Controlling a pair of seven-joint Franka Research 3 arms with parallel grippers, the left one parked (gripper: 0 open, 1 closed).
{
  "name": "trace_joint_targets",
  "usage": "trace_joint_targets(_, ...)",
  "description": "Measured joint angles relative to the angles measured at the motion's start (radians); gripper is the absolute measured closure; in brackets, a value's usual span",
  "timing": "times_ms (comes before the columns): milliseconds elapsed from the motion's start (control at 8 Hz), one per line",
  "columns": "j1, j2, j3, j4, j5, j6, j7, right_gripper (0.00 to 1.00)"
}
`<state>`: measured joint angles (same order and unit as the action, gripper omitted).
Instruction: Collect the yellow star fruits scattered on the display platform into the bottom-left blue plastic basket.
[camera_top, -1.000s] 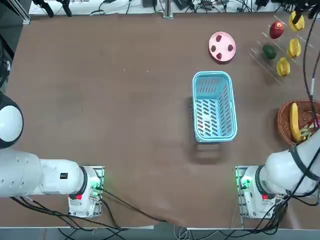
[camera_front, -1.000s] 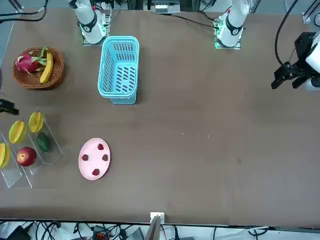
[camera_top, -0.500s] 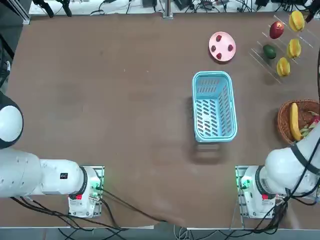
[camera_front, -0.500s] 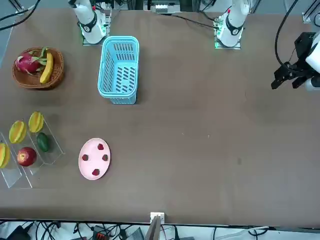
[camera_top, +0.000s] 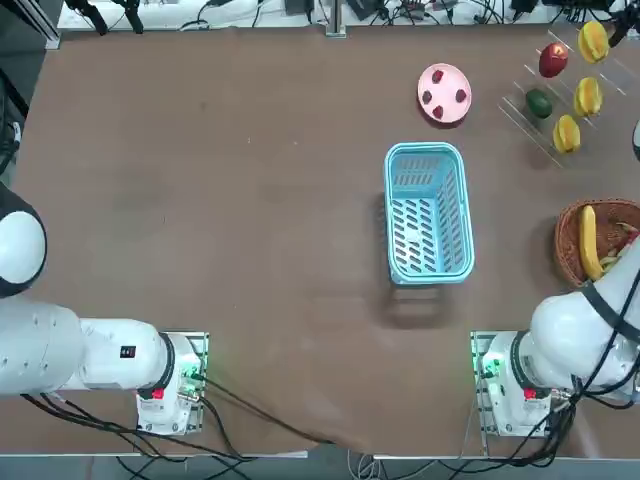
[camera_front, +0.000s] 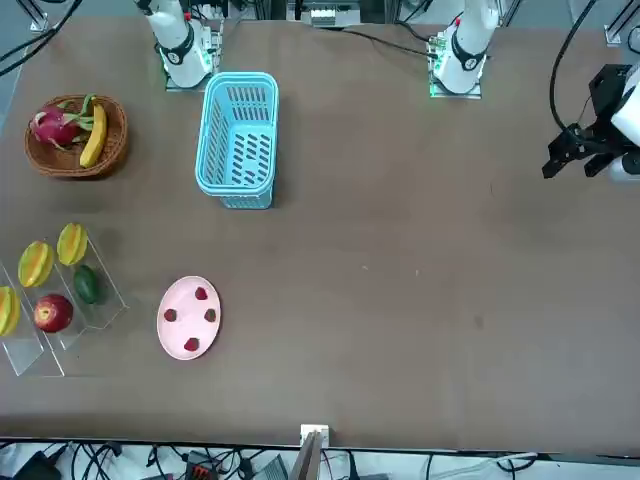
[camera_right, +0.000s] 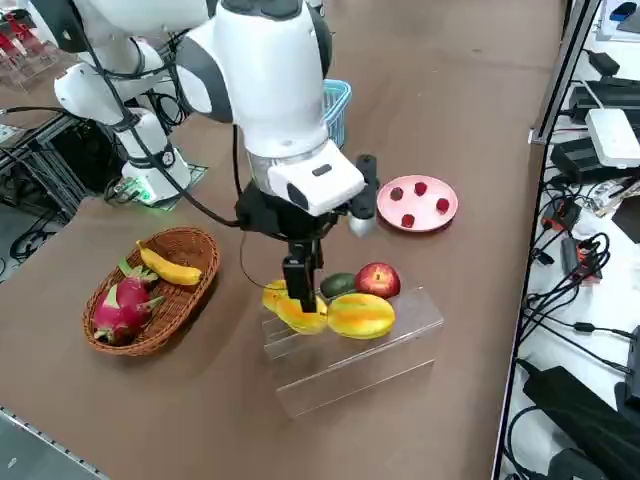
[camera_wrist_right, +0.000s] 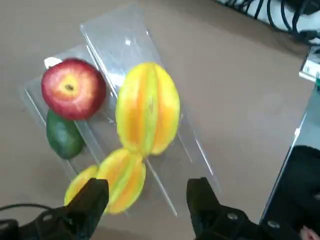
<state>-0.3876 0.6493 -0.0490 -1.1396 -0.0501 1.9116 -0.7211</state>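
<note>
Three yellow star fruits (camera_wrist_right: 148, 107) (camera_wrist_right: 122, 179) (camera_wrist_right: 80, 184) lie on the clear display platform (camera_wrist_right: 130, 45), beside a red apple (camera_wrist_right: 73, 88) and a green avocado (camera_wrist_right: 64, 134). My right gripper (camera_wrist_right: 147, 200) hangs open just above them with nothing between its fingers; in the right side view the gripper (camera_right: 299, 296) is over the middle star fruit (camera_right: 300, 316), with the others (camera_right: 360, 315) (camera_right: 272, 293) either side. From overhead the star fruits (camera_top: 594, 40) (camera_top: 588, 96) (camera_top: 567, 132) sit far right. The blue plastic basket (camera_top: 428, 212) stands empty mid-table.
A pink plate (camera_top: 444, 93) with small red berries lies between the basket and the platform (camera_top: 520, 115). A round wicker basket (camera_top: 600, 240) with a banana and a dragon fruit sits at the right edge, near my right arm's base.
The right arm's hand and cable, seen at the frame edges by the platform a second ago, have slipped out of the front view and almost out of the top view. The fruits have not moved.
</note>
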Motion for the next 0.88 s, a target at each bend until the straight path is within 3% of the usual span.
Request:
trace_joint_targets(375,0.004,0.042,0.033,0.009,0.027,0.068,0.0,0.04)
trace_joint_targets(875,-0.002,0.111,0.034,0.022,0.027,0.134,0.0,0.04)
